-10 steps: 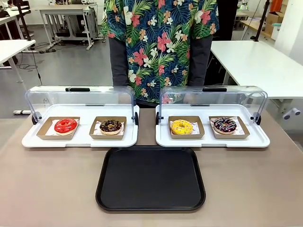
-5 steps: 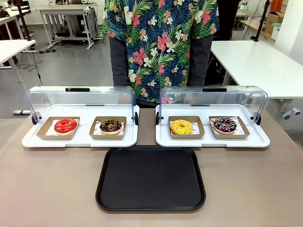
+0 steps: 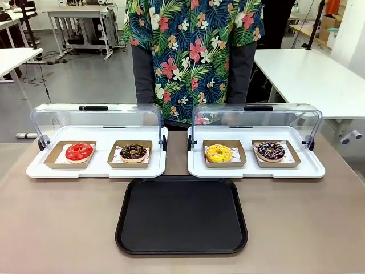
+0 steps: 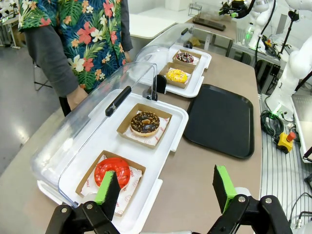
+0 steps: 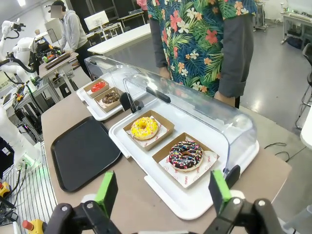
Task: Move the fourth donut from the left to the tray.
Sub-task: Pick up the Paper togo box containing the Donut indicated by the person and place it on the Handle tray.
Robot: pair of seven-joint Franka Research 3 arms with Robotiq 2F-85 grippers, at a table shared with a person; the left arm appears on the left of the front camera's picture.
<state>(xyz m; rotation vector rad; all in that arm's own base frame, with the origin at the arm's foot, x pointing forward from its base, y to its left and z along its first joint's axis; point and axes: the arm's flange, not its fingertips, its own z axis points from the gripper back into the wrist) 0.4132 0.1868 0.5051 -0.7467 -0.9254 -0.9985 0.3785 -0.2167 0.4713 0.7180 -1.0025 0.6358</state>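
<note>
A long brown worktop [image 3: 57, 228] is carrying everything, and a person [image 3: 194, 51] in a flowered shirt is standing at its far side. A black tray [image 3: 181, 217] is lying near and central with nothing on it. This suggests the task is not yet begun: the pick, the carry and the placing are all left to do.

Beyond the tray two white display cases are sitting side by side, the left case [image 3: 97, 171] and the right case [image 3: 256, 169]. Their clear lids are standing open toward the far side. Each case is holding two donuts in brown holders. From the left these are a red donut [image 3: 78, 151], a crumbed chocolate donut [image 3: 133, 152], a yellow donut [image 3: 219, 153] and the fourth donut [image 3: 271, 150]. The fourth donut is dark glazed with pink and white sprinkles. It is resting in its holder [image 3: 291, 161] at the right end of the right case, just right of the yellow donut and well apart from the tray.

The right jaws are hanging wide open above the worktop's right end, pads [image 5: 106, 192] well apart, looking down on the fourth donut without touching it. The left jaws are likewise gaping wide over the left end, pads [image 4: 107, 187] framing the red donut, and they are holding nothing.
</note>
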